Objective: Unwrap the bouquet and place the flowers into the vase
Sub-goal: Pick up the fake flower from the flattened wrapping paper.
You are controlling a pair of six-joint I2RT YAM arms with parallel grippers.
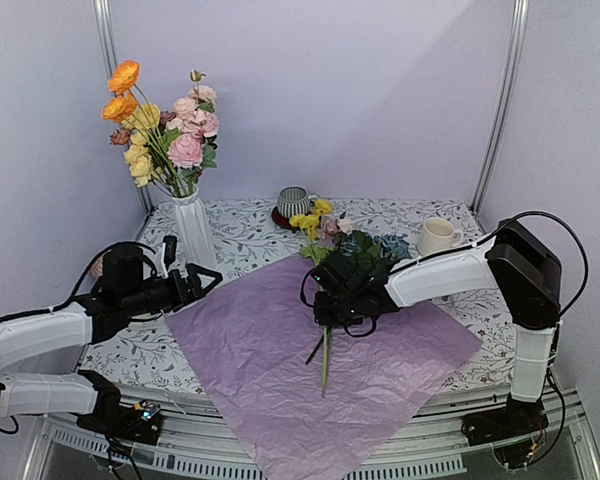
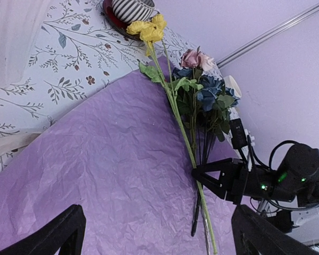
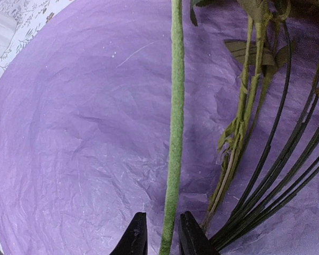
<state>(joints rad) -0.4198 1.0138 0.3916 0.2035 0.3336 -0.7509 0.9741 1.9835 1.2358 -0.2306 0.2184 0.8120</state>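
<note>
Right gripper (image 3: 163, 213) straddles a yellow flower's green stem (image 3: 175, 106) on the lilac tissue paper (image 1: 260, 350).
Its jaws stand narrowly apart around the stem. The left gripper (image 2: 157, 218) gapes wide at the sheet's 9 o'clock, and the white vase (image 1: 193, 230), holding blooms, stands at 10 o'clock.

Pale booth, patterned bench (image 1: 140, 355), soft even light.
Plain lilac-grey walls (image 1: 360, 90) close in all round. A slim metal upright (image 1: 108, 50) climbs the left corner, and a second upright (image 1: 502, 100) slants up on the right. A white cloth (image 1: 250, 228) printed with leafy sprigs covers the bench. A ribbed grey rail (image 1: 230, 462), possibly a vented panel, runs under the near edge. Shadows fall faint and soft.
</note>
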